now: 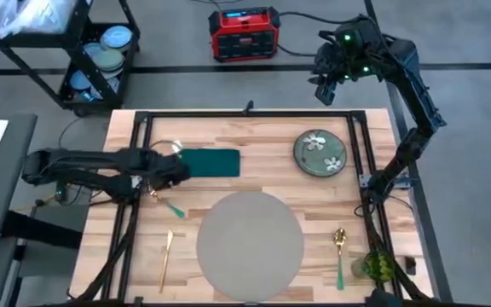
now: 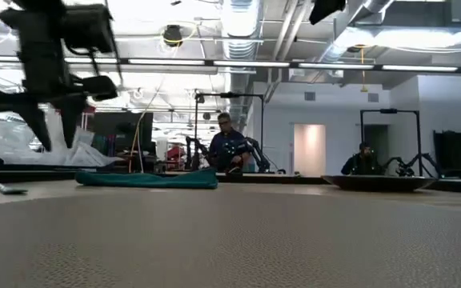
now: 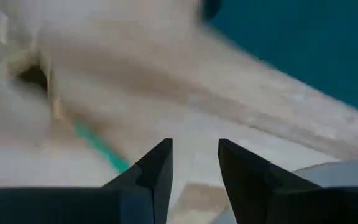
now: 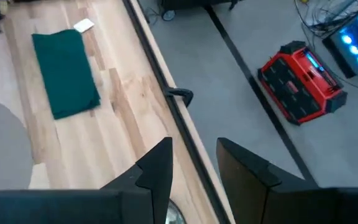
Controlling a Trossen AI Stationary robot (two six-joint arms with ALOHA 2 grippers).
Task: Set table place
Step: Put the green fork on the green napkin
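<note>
The round grey placemat (image 1: 250, 243) lies flat on the wooden table (image 1: 262, 136), near its front edge. A dark green napkin (image 1: 210, 162) lies flat behind it, and a flowered plate (image 1: 320, 153) sits at the far right. My left gripper (image 1: 180, 173) hovers open just left of the napkin, above a green-handled utensil (image 1: 169, 205) that lies on the wood. In the left wrist view the green handle (image 3: 98, 146) shows beyond the open fingers. My right gripper (image 1: 324, 85) is raised high past the table's far edge, open and holding nothing.
A gold utensil (image 1: 167, 260) lies left of the placemat, and a green-handled spoon (image 1: 340, 256) and a green glass (image 1: 378, 266) lie to its right. Beyond the table stand a black cart of dishes (image 1: 101, 55) and a red power unit (image 1: 244, 34). People sit in the room behind (image 2: 226, 148).
</note>
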